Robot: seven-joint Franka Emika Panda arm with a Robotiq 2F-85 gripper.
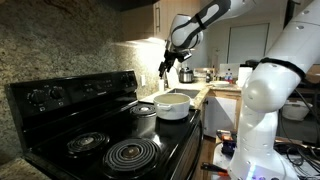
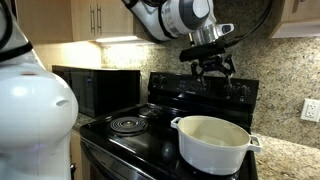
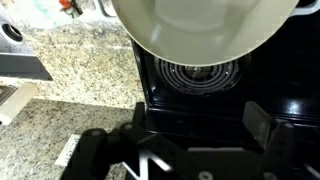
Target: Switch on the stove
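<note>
The glossy black stove (image 1: 100, 135) has spiral coil burners (image 1: 132, 153) and a raised back panel with round knobs (image 1: 52, 96). It also shows in an exterior view (image 2: 140, 130), with its back panel (image 2: 170, 90) behind the burners. My gripper (image 1: 165, 68) hangs in the air above the stove's far end, over the back panel (image 2: 210, 68). It touches nothing. In the wrist view its two fingers (image 3: 200, 122) stand apart and empty, with a coil burner (image 3: 198, 72) below them.
A large white pot (image 1: 172, 105) sits on a burner, also seen in an exterior view (image 2: 212, 142) and the wrist view (image 3: 205, 25). A granite counter (image 3: 70, 70) adjoins the stove. A black microwave (image 2: 95, 90) stands beside it. An electric pressure cooker (image 1: 186, 74) stands on the far counter.
</note>
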